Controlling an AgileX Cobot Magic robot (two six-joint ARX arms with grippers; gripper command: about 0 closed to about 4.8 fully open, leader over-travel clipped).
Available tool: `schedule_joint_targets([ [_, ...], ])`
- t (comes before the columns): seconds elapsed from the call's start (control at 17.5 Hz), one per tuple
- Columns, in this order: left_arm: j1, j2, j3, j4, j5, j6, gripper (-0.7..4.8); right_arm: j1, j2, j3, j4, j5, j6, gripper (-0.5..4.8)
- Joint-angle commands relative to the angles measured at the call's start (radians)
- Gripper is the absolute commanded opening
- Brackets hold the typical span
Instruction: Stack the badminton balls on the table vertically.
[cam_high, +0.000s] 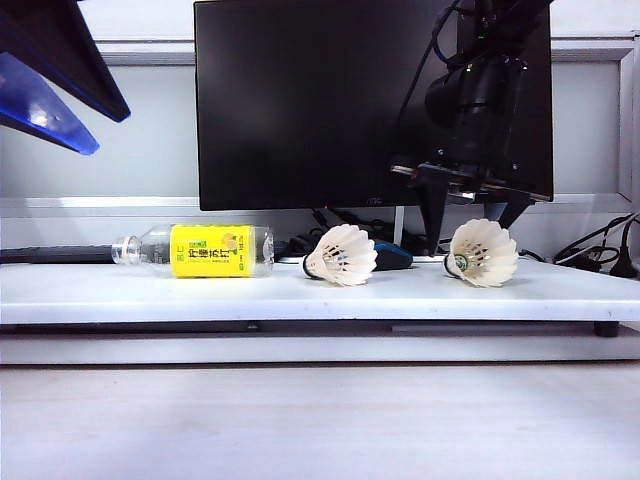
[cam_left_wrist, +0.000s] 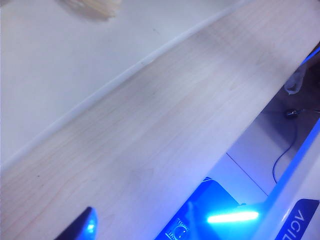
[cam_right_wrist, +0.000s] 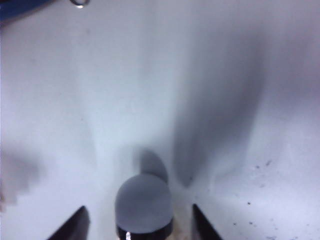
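Judging both shuttlecocks light, feathers fragile; we grip at cork.

Left gripper (cam_high: 45, 95) hangs high near camera, claw state unclear.

Left shuttlecock (cam_high: 342, 255) lies sideways on table (cam_high: 200, 295).

Right gripper (cam_high: 470, 205) fingers spread astride right shuttlecock (cam_high: 483, 253), cork (cam_right_wrist: 143, 202) between, untouched.

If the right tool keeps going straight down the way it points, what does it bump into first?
Probably the right shuttlecock. The right tool hangs just above it, and its wrist view shows the cork tip between its open fingers. Below that lies the white table.
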Motion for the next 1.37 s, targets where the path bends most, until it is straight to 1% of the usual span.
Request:
schedule_joint_targets([
  [0.06,0.000,0.000,0.006,0.005,0.000,0.003,2.47,0.003,-0.006,0.005,0.003,0.002,-0.004,2.52],
  [0.57,0.000,0.000,0.006,0.014,0.000,0.003,2.47,0.004,-0.006,0.004,0.022,0.002,-0.003,2.51],
  [0.97,0.000,0.000,0.006,0.019,0.000,0.004,2.47,0.004,0.025,0.004,0.004,0.002,-0.003,2.50],
  [1.03,0.000,0.000,0.006,0.019,0.000,0.004,2.47,0.004,0.031,0.004,0.002,0.002,-0.003,2.26],
  [1.14,0.000,0.000,0.006,0.019,0.000,0.004,2.47,0.004,0.031,0.004,0.004,0.002,-0.006,1.55],
  [1.2,0.000,0.000,0.006,0.019,-0.001,0.004,2.47,0.004,0.031,0.004,0.006,0.002,-0.011,1.44],
  [1.37,0.000,0.000,0.006,0.020,-0.001,0.005,2.47,0.004,0.031,0.005,0.008,0.002,-0.024,1.43],
])
